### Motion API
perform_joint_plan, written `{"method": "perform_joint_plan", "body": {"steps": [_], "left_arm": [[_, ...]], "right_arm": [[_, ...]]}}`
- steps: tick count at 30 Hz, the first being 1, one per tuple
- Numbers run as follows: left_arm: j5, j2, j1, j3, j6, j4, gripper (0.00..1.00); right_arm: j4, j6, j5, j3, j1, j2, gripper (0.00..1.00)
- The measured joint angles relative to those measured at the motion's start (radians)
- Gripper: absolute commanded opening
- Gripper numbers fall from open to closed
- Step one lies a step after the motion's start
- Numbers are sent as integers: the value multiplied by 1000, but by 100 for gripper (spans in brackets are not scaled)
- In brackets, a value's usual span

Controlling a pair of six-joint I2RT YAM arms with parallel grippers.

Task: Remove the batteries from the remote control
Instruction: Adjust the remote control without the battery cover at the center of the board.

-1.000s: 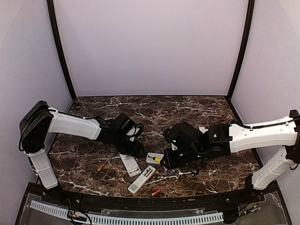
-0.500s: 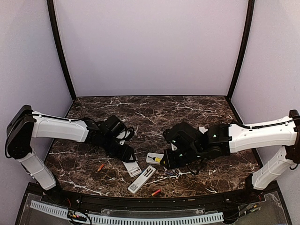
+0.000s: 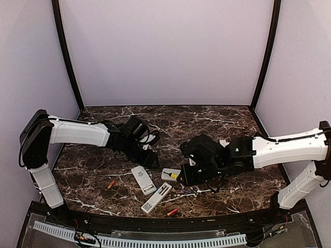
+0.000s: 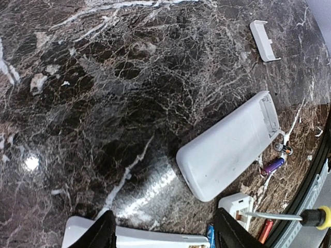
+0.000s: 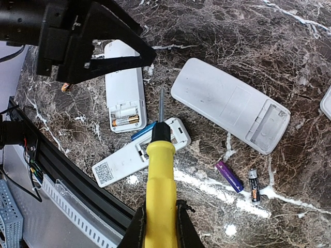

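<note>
right gripper (image 5: 159, 227): clamped on screwdriver (image 5: 160, 170), tip beside open remote (image 5: 124, 88), likely for prying | left gripper (image 4: 166, 223): jaws apart, empty; probably free to steady | batteries (image 5: 125, 121): one seated in remote bay, mid front edge of tabletop (image 3: 207, 119); others loose nearby

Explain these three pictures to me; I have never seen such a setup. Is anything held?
Two robot arms are bolted at the near edge of a marble table. The top view looks down from behind them; the other two come from wrist cameras. The left hand is open and empty. The right hand grips a yellow-handled screwdriver. Three white remotes lie there: a wide remote, a slim remote, and a short remote with batteries inside. A purple battery and a black battery lie loose.
</note>
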Motion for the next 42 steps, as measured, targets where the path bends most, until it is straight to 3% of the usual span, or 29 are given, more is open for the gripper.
{"method": "perform_joint_plan", "body": {"steps": [7, 24, 31, 42], "left_arm": [[26, 135, 5, 110, 74, -67, 64], [28, 192, 10, 173, 195, -250, 65], [31, 185, 12, 158, 206, -267, 65], [111, 71, 20, 1, 164, -251, 64]], "right_arm": [[0, 5, 5, 0, 0, -7, 0], [14, 8, 10, -12, 0, -29, 0], [26, 17, 10, -22, 0, -39, 0], [31, 19, 10, -23, 0, -44, 0]]}}
